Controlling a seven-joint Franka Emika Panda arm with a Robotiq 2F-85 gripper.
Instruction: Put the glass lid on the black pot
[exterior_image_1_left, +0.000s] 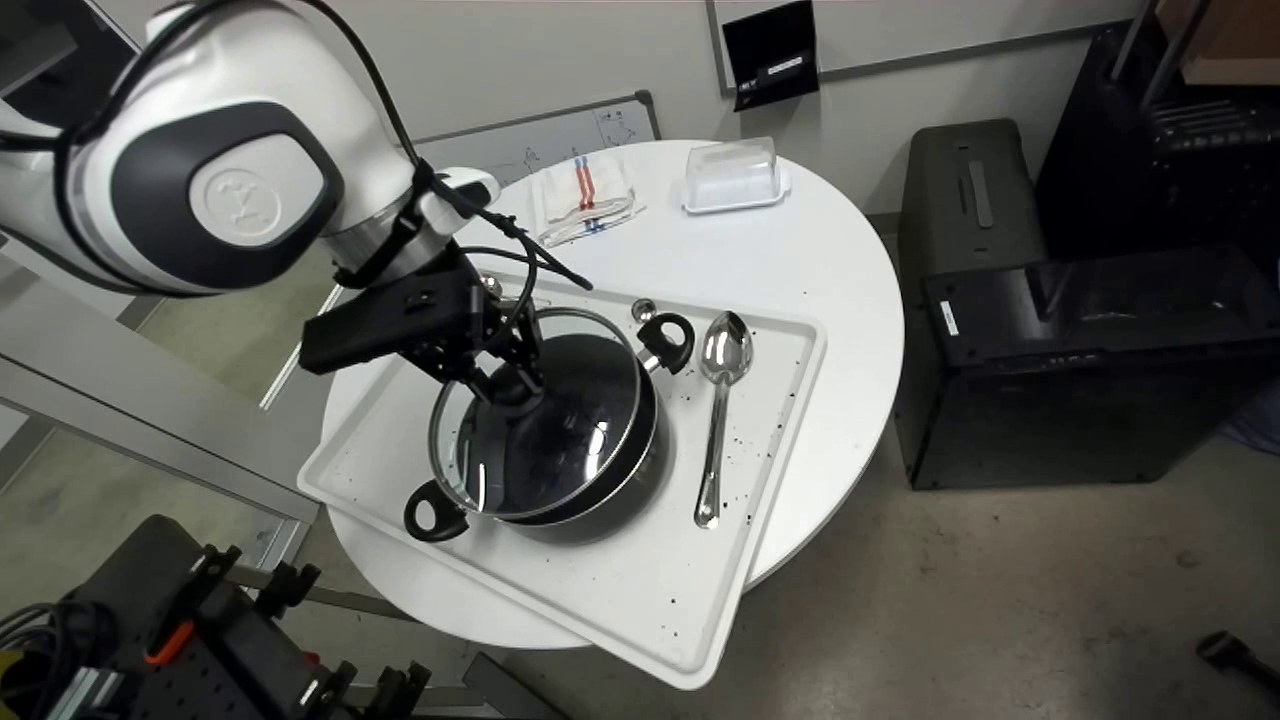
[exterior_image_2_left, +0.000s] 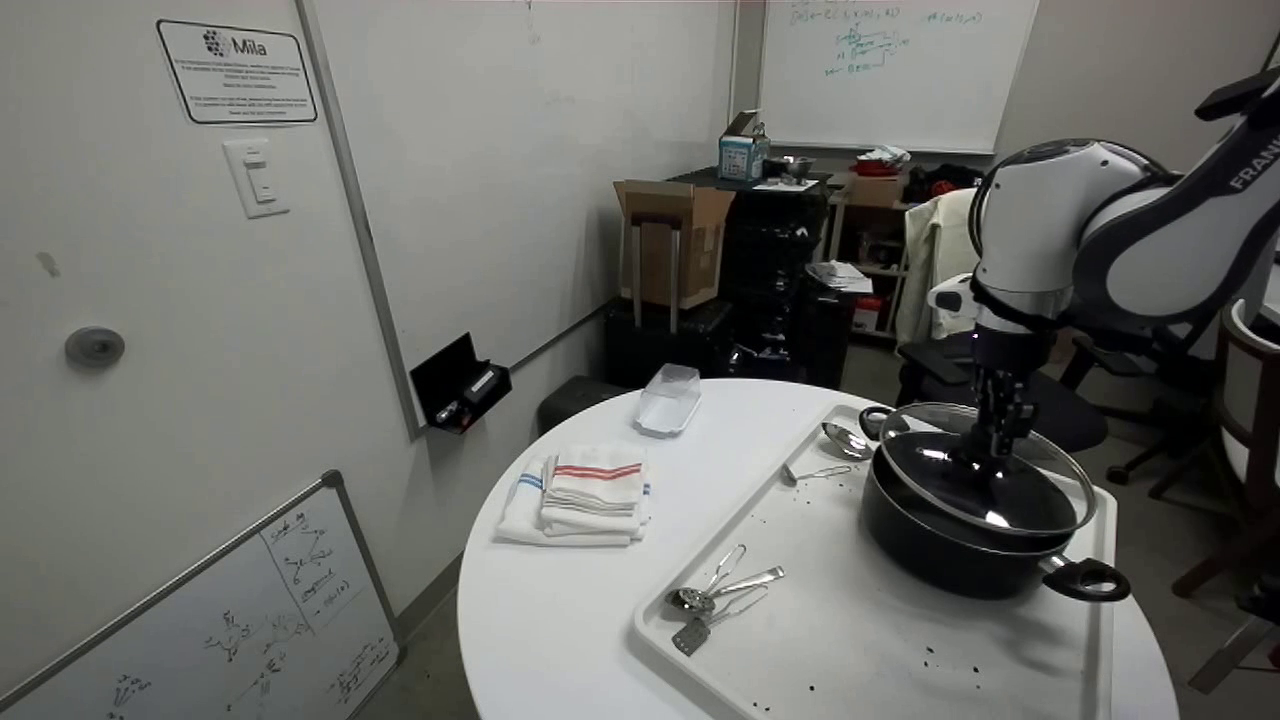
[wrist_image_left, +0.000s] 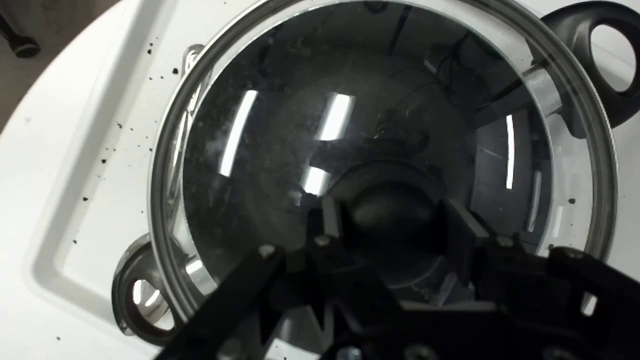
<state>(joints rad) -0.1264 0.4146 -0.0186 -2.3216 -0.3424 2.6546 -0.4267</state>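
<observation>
The glass lid (exterior_image_1_left: 565, 445) is a round clear disc with a metal rim and a dark knob. It also shows in an exterior view (exterior_image_2_left: 1045, 500) and in the wrist view (wrist_image_left: 280, 120). My gripper (exterior_image_1_left: 515, 392) has its fingers on both sides of the knob, closed on it, as the wrist view shows (wrist_image_left: 395, 215). The lid is over the black pot (exterior_image_2_left: 935, 545), slightly tilted and offset from the pot's rim, with part of the rim showing. The pot (exterior_image_1_left: 645, 475) stands on the tray with its two looped handles sticking out. The knob is mostly hidden by the fingers in both exterior views.
The white tray (exterior_image_1_left: 640, 625) lies on a round white table (exterior_image_1_left: 850, 300). A large metal spoon (exterior_image_1_left: 714, 430) lies beside the pot. Several small metal utensils (exterior_image_2_left: 700, 605) lie at a tray corner. Folded towels (exterior_image_2_left: 595, 490) and a clear-lidded dish (exterior_image_2_left: 668, 405) sit outside the tray.
</observation>
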